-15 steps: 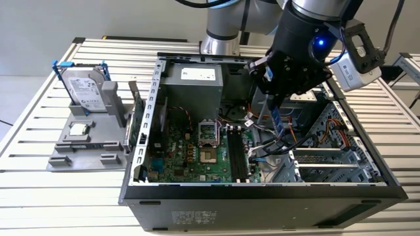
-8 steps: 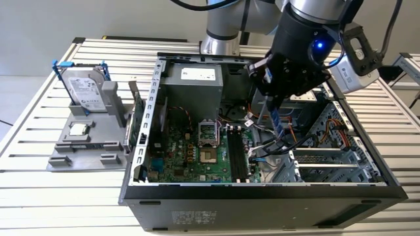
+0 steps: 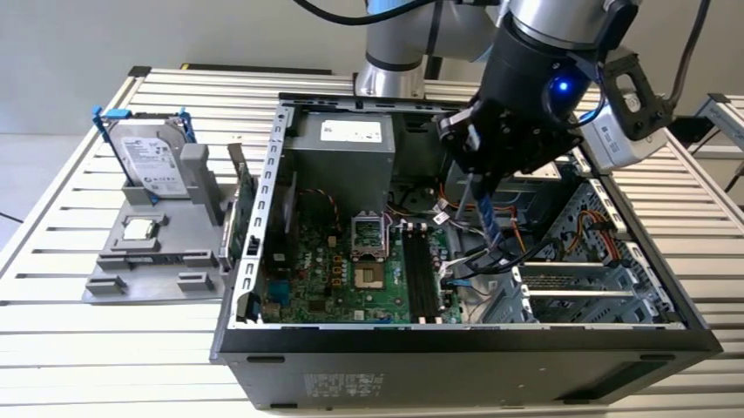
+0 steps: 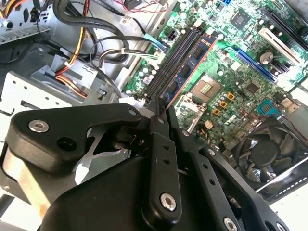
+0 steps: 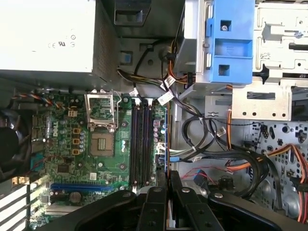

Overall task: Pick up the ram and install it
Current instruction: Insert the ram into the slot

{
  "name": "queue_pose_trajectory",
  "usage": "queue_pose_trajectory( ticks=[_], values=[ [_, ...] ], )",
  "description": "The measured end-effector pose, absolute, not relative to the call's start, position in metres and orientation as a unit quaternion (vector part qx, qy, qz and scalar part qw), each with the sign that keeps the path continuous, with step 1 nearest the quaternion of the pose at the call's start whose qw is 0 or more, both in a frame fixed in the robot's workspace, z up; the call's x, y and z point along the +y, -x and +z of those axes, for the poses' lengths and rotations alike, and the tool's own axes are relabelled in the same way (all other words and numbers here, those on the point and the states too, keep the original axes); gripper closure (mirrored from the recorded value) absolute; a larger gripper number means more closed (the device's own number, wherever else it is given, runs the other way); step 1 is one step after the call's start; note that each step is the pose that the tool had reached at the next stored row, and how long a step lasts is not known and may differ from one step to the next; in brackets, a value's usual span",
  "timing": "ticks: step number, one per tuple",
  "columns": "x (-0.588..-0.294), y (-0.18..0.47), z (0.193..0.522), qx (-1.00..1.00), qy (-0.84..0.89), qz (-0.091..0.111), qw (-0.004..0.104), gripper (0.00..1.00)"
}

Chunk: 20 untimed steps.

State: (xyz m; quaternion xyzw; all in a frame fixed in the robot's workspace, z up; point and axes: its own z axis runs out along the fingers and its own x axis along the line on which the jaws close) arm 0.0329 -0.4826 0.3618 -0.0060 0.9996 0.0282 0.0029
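Inside the open computer case (image 3: 465, 335), right of centre in the exterior view, the gripper (image 3: 489, 187) hangs over the motherboard (image 3: 348, 279) with the ram (image 3: 490, 222) clamped edge-on between its closed fingers. In the second wrist view the ram (image 4: 190, 65) runs from the fingertips toward the upper middle of the frame, a thin blue-green board with dark chips and an orange lower edge, lying just beside the black memory slots (image 4: 173, 60). In the first wrist view its edge (image 5: 166, 139) sits right of the slots (image 5: 141, 144); whether it is seated in a slot cannot be told.

Handling judgement: the ram is light, stiff and thin, and fragile at the contact edge and chips. It tolerates little bending or twisting. Hold is best taken on the two flat faces near the upper edge, at mid-length, leaving the contact edge free. The smooth faces may slip under a weak grasp.
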Motion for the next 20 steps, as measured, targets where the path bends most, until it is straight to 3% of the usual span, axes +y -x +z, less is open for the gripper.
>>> queue_pose_trajectory(
  ticks=[20],
  values=[
    [-0.4826, -0.0328, 0.3522, 1.000, 0.003, 0.028, 0.003, 1.00]
  ],
)
